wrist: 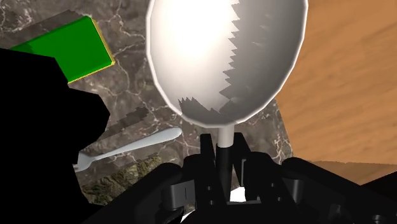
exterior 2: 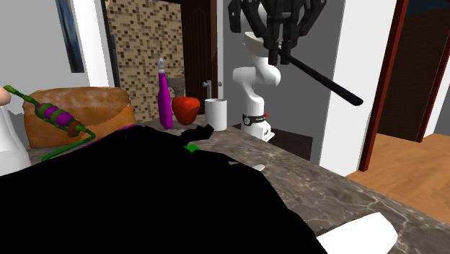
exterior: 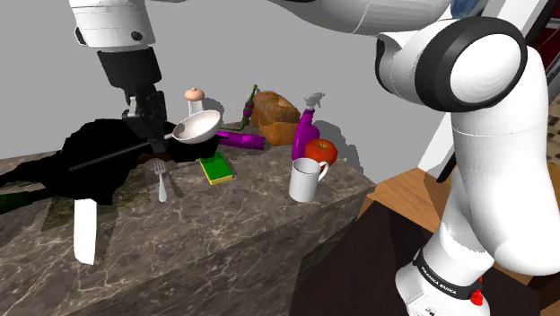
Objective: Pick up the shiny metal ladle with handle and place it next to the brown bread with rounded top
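The ladle [exterior: 197,128] has a pale shiny bowl and a dark straight handle. My gripper [exterior: 148,112] is shut on it where handle meets bowl and holds it above the marble counter [exterior: 251,224], the handle pointing to the shoulder view's left. In the wrist view the bowl [wrist: 226,57] stands just beyond my gripper [wrist: 224,172], its stem clasped between the fingers [wrist: 207,159]. In the second exterior view the handle [exterior 2: 324,79] sticks out from my gripper [exterior 2: 278,32]. The brown rounded bread [exterior: 274,117] [exterior 2: 79,112] lies at the counter's back, to the shoulder view's right of the ladle.
Beneath the ladle lie a fork [exterior: 161,184] [wrist: 133,149] and a green sponge [exterior: 215,168] [wrist: 67,48]. A purple bottle [exterior: 307,130], red apple [exterior: 321,151] and white mug [exterior: 308,179] stand beside the bread. A black area [exterior: 90,166] covers the counter's left part.
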You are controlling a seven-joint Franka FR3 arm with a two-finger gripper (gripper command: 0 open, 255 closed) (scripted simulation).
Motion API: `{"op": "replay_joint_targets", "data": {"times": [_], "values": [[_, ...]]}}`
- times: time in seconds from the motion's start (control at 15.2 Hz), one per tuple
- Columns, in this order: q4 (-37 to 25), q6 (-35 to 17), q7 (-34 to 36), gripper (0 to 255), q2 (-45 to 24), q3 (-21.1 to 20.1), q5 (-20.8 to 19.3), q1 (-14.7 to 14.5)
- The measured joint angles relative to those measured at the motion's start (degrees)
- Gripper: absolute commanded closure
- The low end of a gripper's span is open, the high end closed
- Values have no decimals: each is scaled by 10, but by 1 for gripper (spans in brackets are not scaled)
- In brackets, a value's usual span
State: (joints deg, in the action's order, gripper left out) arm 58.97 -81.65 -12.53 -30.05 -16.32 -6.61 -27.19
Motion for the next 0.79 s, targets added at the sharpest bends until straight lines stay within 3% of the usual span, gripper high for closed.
{"op": "replay_joint_targets", "data": {"times": [0.2, 0.73, 0.79], "values": [[-44, 29, 1, 255, -15, 0, -3, -7], [175, -43, -76, 255, 135, 14, 30, 81], [178, -41, -88, 255, 140, 18, 31, 89]]}}
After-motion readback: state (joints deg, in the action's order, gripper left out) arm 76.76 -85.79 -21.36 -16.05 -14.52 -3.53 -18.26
